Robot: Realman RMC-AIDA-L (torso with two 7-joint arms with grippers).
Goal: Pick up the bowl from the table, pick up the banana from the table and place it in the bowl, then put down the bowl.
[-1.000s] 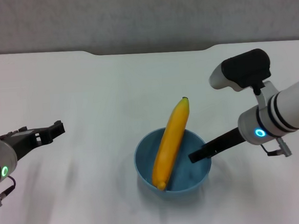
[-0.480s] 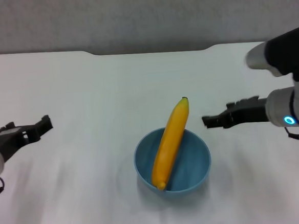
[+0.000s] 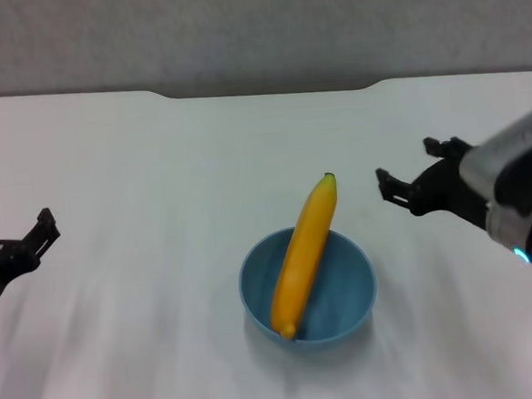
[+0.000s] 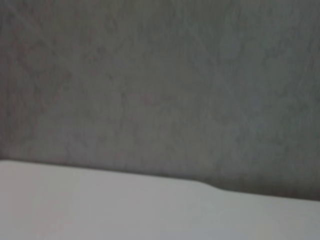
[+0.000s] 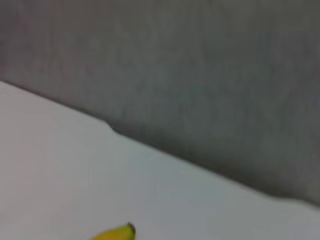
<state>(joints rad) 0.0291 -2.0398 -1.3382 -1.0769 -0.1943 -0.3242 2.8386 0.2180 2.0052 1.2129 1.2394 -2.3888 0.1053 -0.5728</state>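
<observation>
Head view: banana (image 3: 303,256) in bowl (image 3: 352,296), btwn both open jaws, apart.

No legible text, label, brand, number or sign appears in any view. The table (image 3: 154,171), the bowl (image 3: 347,308) and the banana (image 3: 304,252) carry no markings, and the grey wall in the upper part of each frame is blank.
</observation>
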